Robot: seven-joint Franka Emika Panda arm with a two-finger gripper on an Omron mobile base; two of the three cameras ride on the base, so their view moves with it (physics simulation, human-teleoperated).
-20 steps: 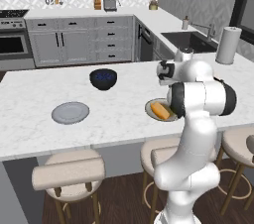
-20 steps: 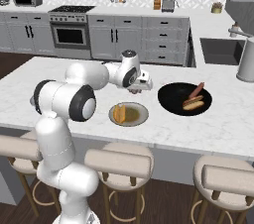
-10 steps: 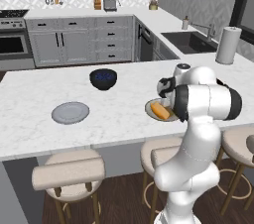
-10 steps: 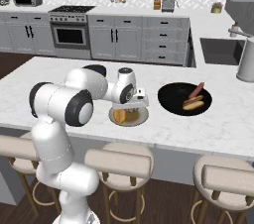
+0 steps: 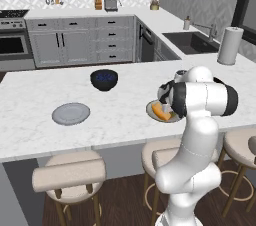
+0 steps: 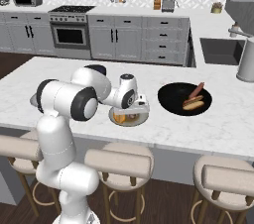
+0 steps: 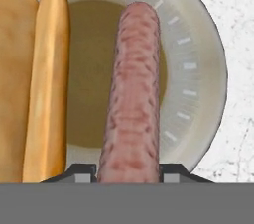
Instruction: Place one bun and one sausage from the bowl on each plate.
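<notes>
My gripper [image 7: 126, 172] is shut on a pinkish sausage [image 7: 130, 94] and holds it low over the olive-brown centre of the pale-rimmed plate [image 7: 198, 69]. A golden bun [image 7: 44, 79] lies on that plate beside the sausage. From the right base, the gripper [image 6: 130, 114] hangs right over this plate [image 6: 145, 117]. The black bowl [image 6: 171, 100] to its right holds another sausage [image 6: 196, 89] and another bun [image 6: 193, 103]. The grey plate [image 5: 71, 113] lies bare at the counter's left.
A dark blue bowl [image 5: 104, 79] stands behind the plates. A paper towel roll [image 5: 229, 45] and a sink [image 5: 189, 41] are at the far right. Stools [image 5: 70, 172] line the counter's near edge.
The hand has swung down and toward the near edge with the sausage, from above the counter to just over the pale-rimmed plate. The grip has stayed the same.
</notes>
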